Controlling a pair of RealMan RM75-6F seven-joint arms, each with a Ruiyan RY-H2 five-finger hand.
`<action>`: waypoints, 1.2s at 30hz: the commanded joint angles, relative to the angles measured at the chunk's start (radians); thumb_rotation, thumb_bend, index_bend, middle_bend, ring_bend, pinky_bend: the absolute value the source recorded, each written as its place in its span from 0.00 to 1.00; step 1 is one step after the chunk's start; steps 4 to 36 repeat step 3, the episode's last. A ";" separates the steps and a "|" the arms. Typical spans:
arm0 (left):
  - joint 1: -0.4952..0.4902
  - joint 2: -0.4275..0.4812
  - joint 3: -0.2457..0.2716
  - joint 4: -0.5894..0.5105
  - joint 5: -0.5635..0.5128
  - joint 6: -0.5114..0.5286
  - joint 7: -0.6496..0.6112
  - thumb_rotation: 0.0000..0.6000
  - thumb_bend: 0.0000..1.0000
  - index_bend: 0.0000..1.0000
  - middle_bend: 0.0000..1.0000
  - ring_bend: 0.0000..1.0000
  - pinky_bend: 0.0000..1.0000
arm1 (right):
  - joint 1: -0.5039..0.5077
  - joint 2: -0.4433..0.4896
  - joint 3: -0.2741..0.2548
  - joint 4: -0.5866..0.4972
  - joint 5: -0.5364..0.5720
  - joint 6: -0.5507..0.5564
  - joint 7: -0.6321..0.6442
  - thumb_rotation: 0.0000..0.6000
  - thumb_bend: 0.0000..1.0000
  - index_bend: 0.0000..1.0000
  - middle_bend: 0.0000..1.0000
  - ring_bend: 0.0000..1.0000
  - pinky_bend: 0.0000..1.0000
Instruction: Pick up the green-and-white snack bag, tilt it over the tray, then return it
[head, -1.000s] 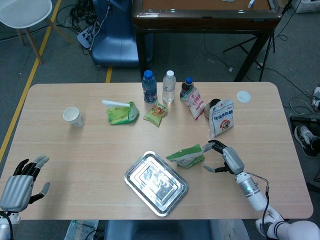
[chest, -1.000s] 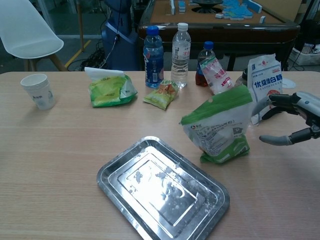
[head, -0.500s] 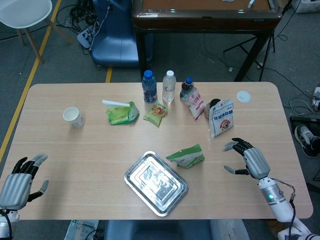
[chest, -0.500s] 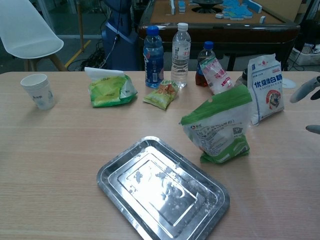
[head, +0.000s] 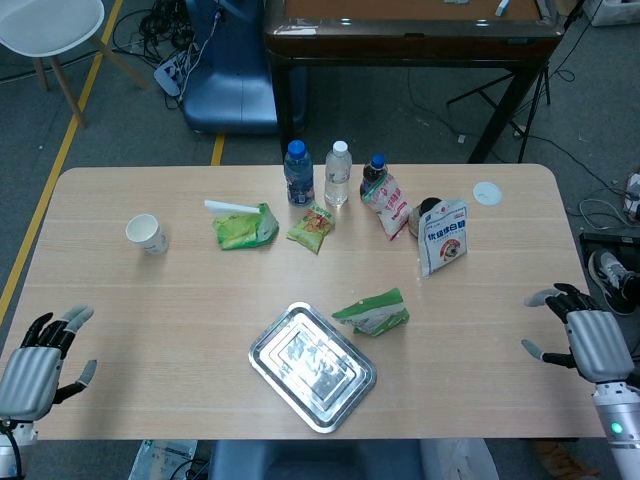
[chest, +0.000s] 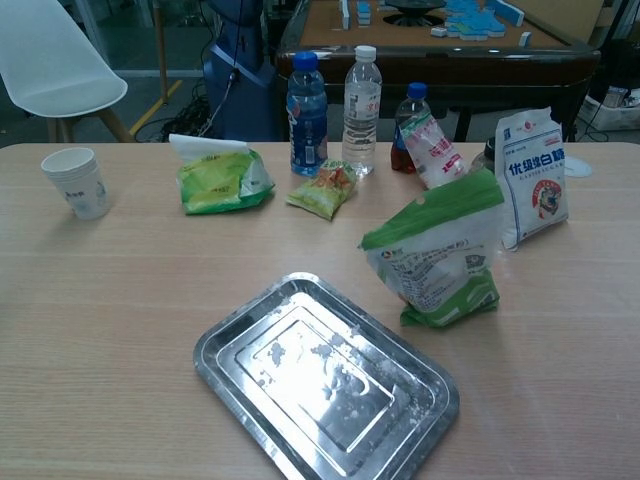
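The green-and-white snack bag stands on the table just right of the metal tray, with nothing touching it. My right hand hovers at the table's right edge, well away from the bag, its fingers spread and holding nothing. Off the front-left corner, my left hand is also spread and holds nothing. Neither hand shows in the chest view.
Along the back stand three bottles, a white-and-blue bag, a pink-white packet, an orange-green packet and a green bag. A paper cup sits at the left, a white lid at the far right.
My right hand has drawn back from the snack bag rightward to the table's edge, leaving the chest view. The bag stays standing beside the tray.
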 joint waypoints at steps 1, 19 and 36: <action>0.000 0.001 0.002 -0.001 0.000 -0.002 0.001 1.00 0.33 0.15 0.14 0.21 0.07 | -0.008 0.004 0.005 -0.006 -0.006 0.003 -0.002 1.00 0.06 0.36 0.32 0.17 0.24; -0.001 0.001 0.002 -0.001 -0.002 -0.006 0.002 1.00 0.33 0.15 0.14 0.21 0.07 | -0.013 0.006 0.008 -0.012 -0.014 0.007 -0.007 1.00 0.06 0.36 0.32 0.17 0.24; -0.001 0.001 0.002 -0.001 -0.002 -0.006 0.002 1.00 0.33 0.15 0.14 0.21 0.07 | -0.013 0.006 0.008 -0.012 -0.014 0.007 -0.007 1.00 0.06 0.36 0.32 0.17 0.24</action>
